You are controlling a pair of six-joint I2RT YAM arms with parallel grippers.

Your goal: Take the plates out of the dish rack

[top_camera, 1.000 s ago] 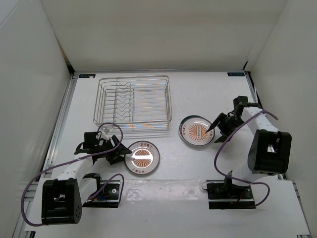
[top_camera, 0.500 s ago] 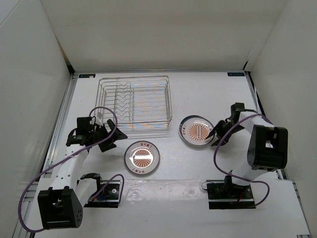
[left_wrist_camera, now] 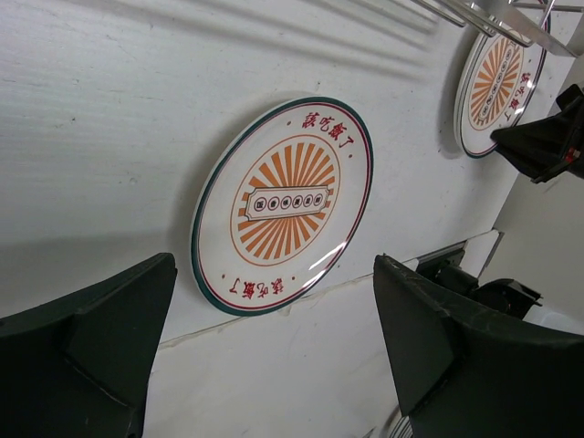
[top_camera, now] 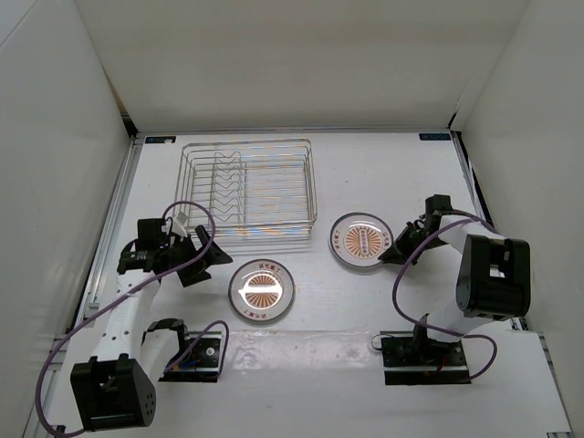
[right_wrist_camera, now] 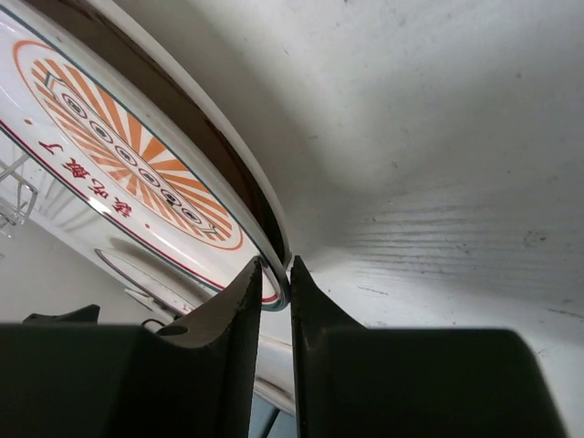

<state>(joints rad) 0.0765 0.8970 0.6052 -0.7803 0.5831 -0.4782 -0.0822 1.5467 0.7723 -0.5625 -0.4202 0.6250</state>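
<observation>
The silver wire dish rack [top_camera: 246,192] stands at the back left with no plate showing in it. A sunburst plate [top_camera: 262,290] lies flat on the table in front of it, also seen in the left wrist view [left_wrist_camera: 283,205]. My left gripper [top_camera: 212,263] hovers to that plate's left, open wide and holding nothing [left_wrist_camera: 274,265]. A second sunburst plate [top_camera: 362,241] lies to the right of the rack. My right gripper [top_camera: 394,251] is at its right edge, and its jaws are shut on the plate's rim [right_wrist_camera: 276,274]. Another plate lies under it.
White walls close the table in on the left, back and right. The arm bases and cable boxes [top_camera: 427,356] sit along the near edge. A rack corner [left_wrist_camera: 511,18] shows at the top of the left wrist view.
My left gripper opened fully and drew back up and left from the near plate. My right gripper dropped to the right plate's edge and closed on its rim.
</observation>
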